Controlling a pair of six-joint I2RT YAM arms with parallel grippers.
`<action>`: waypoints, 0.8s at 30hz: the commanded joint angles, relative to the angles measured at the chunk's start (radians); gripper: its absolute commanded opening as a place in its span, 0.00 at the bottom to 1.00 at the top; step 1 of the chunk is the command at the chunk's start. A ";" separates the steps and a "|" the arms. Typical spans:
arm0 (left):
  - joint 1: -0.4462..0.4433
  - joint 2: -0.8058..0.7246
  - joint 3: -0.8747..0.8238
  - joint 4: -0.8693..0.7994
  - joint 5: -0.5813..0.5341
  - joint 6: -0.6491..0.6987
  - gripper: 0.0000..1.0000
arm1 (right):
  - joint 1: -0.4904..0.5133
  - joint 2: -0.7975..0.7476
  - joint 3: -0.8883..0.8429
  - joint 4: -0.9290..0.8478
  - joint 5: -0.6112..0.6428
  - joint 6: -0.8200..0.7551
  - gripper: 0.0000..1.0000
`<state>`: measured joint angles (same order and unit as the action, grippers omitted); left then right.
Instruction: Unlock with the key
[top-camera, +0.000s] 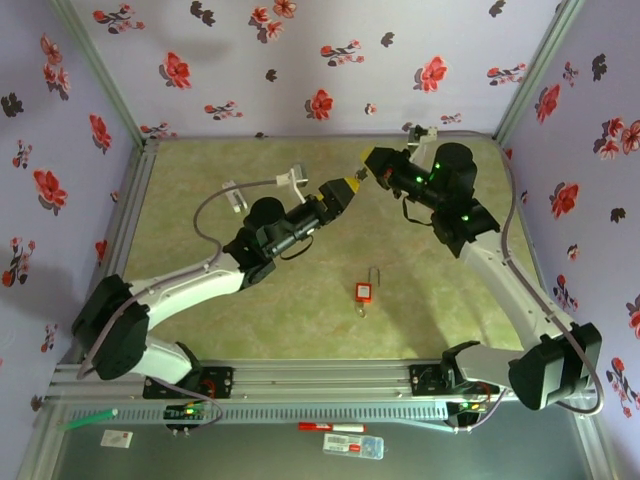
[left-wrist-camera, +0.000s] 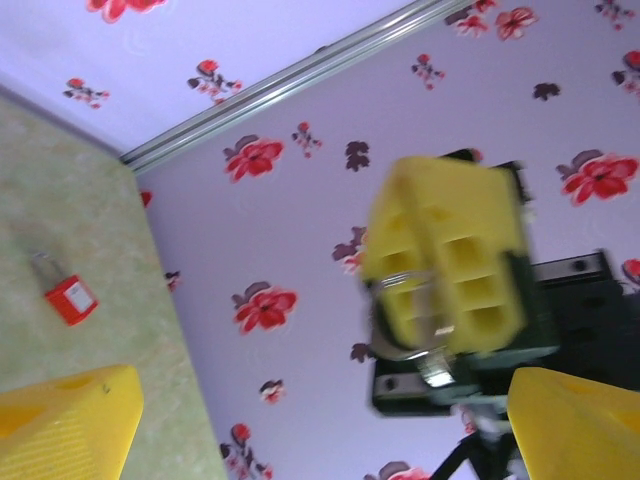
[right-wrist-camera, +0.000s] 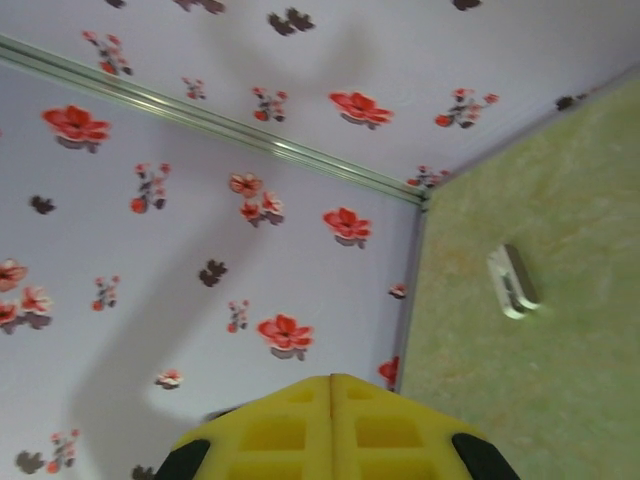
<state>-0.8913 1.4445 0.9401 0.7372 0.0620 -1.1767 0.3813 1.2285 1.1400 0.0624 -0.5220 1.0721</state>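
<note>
While both my arms reach out from their bases and bend inward over the table (top-camera: 180, 170), my two grippers face each other nose to nose, near but apart. My left arm stretches out diagonally, its wrist rolled so that the table stands on edge in the left wrist view. My left gripper (top-camera: 343, 190) is spread wide, its yellow fingers (left-wrist-camera: 60, 425) far apart and holding nothing. My right arm runs up its own side, folds at the elbow and points my right gripper (top-camera: 372, 158) back at the left one, with both halves pressed flat together along a thin seam. The red padlock (top-camera: 364, 291) lies flat on the table, below both grippers, nearer my bases and well apart from either. A small pale bit touches its lower end, too small to call the key.
</note>
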 joint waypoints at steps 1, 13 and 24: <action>-0.021 0.022 0.052 0.168 -0.064 -0.030 0.94 | -0.002 0.003 0.049 -0.074 0.012 -0.075 0.00; -0.038 0.105 0.087 0.193 -0.062 -0.076 0.75 | -0.001 -0.002 0.079 -0.129 0.008 -0.097 0.00; -0.039 0.131 0.077 0.232 -0.019 -0.108 0.39 | -0.001 -0.003 0.059 -0.106 0.006 -0.066 0.00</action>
<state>-0.9249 1.5692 1.0039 0.9154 0.0280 -1.2812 0.3813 1.2396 1.1839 -0.0628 -0.5194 1.0023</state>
